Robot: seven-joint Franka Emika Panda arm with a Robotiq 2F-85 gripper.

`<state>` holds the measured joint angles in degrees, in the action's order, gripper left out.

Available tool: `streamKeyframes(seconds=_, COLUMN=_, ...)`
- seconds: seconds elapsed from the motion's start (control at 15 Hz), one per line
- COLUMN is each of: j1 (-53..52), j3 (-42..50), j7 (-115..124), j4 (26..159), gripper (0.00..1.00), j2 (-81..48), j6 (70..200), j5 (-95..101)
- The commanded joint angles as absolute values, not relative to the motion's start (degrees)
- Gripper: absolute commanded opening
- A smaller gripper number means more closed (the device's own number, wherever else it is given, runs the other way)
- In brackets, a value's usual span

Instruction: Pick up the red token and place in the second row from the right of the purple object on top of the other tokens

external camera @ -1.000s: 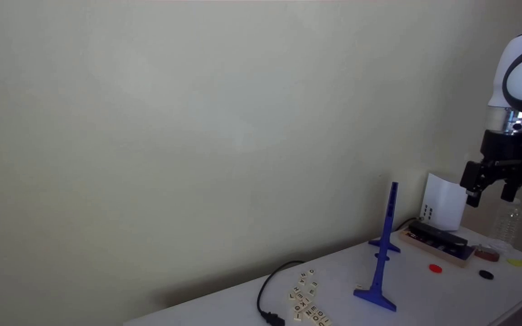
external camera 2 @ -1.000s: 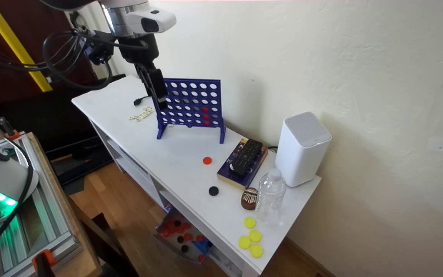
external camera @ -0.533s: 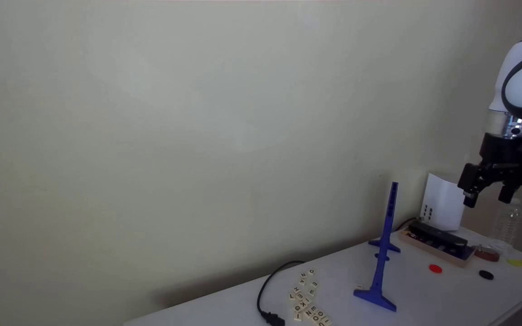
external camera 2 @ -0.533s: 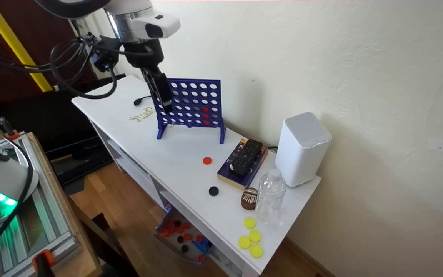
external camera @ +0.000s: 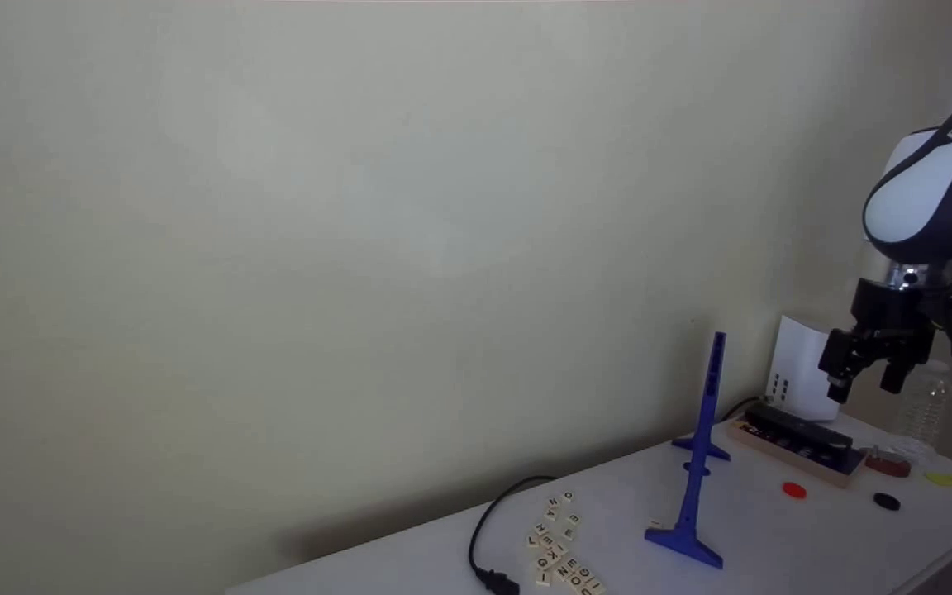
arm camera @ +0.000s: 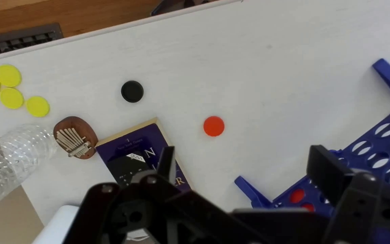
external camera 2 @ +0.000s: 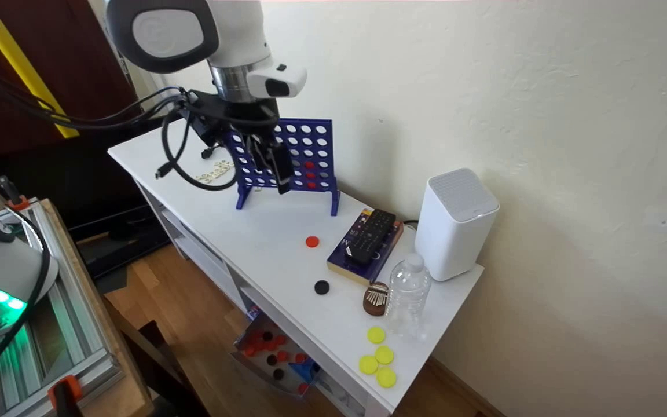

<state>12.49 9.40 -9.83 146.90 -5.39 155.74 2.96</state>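
The red token [external camera 2: 312,241] lies flat on the white table in front of the purple object; it also shows in an exterior view [external camera: 794,490] and in the wrist view [arm camera: 214,126]. The purple object [external camera 2: 334,202] is an upright rack with round holes, seen edge-on in an exterior view [external camera: 692,496]. Three red tokens [external camera 2: 310,175] are stacked in its second column from the right there. My gripper [external camera: 864,392] is open and empty, above the table. In the wrist view, the gap between the fingertips [arm camera: 244,152] lies below and right of the red token.
A book [external camera 2: 339,269] with a black remote [external camera 2: 371,237] lies beside the red token. A black token [external camera 2: 322,287], thumb piano [external camera 2: 375,301], clear bottle [external camera 2: 407,295], yellow tokens [external camera 2: 384,354] and white box [external camera 2: 455,231] stand further along. Letter tiles [external camera: 554,554] lie behind the rack.
My gripper has moved down, leftward in one exterior image and rightward in another, coming nearer the table and the red token. It has stayed open. The objects have not moved.
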Motion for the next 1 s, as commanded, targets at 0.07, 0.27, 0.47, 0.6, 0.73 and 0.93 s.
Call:
streamKeyframes(seconds=0.07, j1=13.8, j3=8.7, j7=-17.5, j4=137.7, gripper=1.00, j2=-15.8, j6=152.5, j5=-0.7)
streamKeyframes(seconds=0.27, j1=14.5, j3=8.3, j7=-18.4, j4=133.3, gripper=1.00, j2=-21.1, j6=150.5, j5=0.6)
streamKeyframes(seconds=0.47, j1=14.9, j3=7.8, j7=-18.9, j4=129.5, gripper=1.00, j2=-25.9, j6=148.7, j5=1.1)
streamKeyframes(seconds=0.6, j1=15.3, j3=6.9, j7=-19.5, j4=127.2, gripper=1.00, j2=-28.8, j6=147.4, j5=0.9)
streamKeyframes(seconds=0.73, j1=15.9, j3=6.1, j7=-20.0, j4=125.1, gripper=1.00, j2=-31.3, j6=146.2, j5=0.7)
streamKeyframes(seconds=0.93, j1=16.2, j3=5.8, j7=-19.2, j4=122.8, gripper=1.00, j2=-34.0, j6=145.4, j5=0.9)
